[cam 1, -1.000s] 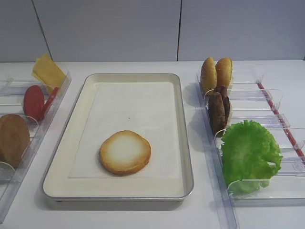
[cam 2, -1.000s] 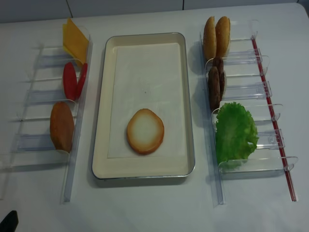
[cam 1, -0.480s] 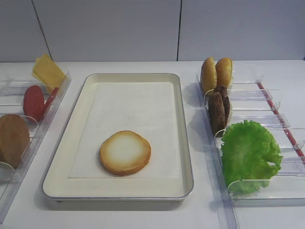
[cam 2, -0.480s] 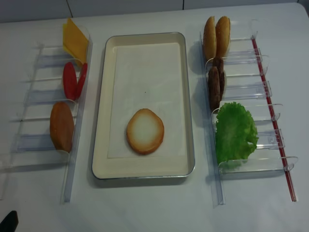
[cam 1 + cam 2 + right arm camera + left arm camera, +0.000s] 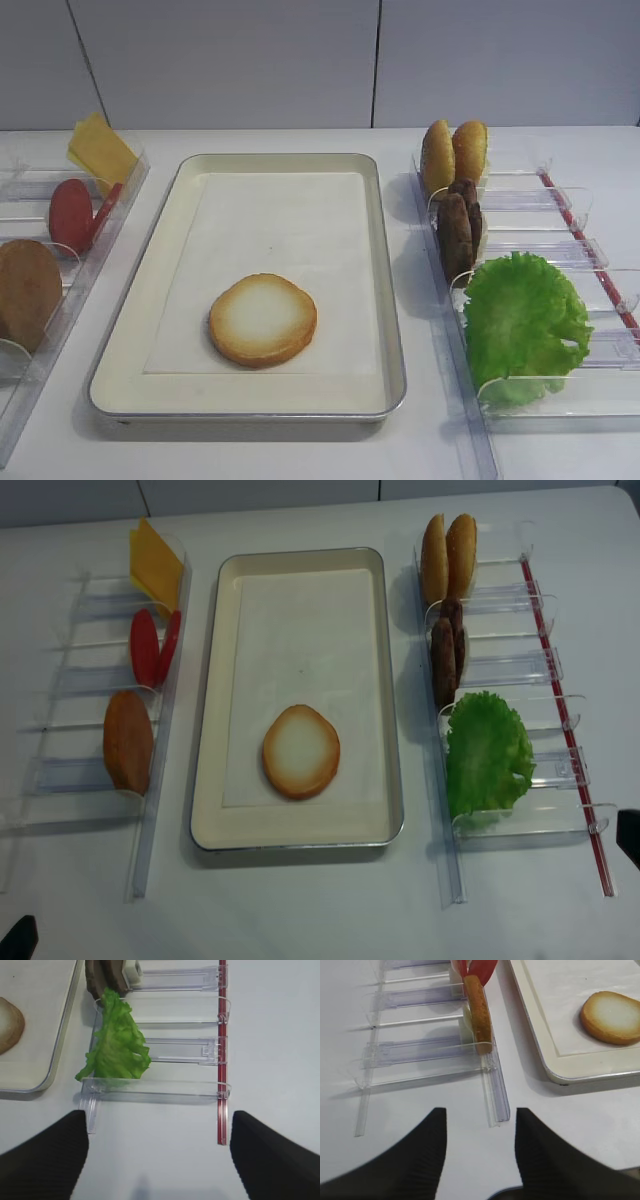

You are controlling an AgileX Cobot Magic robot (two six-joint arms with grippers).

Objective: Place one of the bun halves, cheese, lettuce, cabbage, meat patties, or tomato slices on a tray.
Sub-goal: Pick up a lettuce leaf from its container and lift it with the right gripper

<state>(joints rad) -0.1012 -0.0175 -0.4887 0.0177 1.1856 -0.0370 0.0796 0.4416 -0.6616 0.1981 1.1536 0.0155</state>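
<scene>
Nothing here carries any writing that can be read. No label, brand, number or sign shows on anything in these views.

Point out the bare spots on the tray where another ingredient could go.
The tray liner is bare from the far rim down to the bun half, plus narrow strips either side of it. The racks of lettuce and meat patties are crowded.
</scene>
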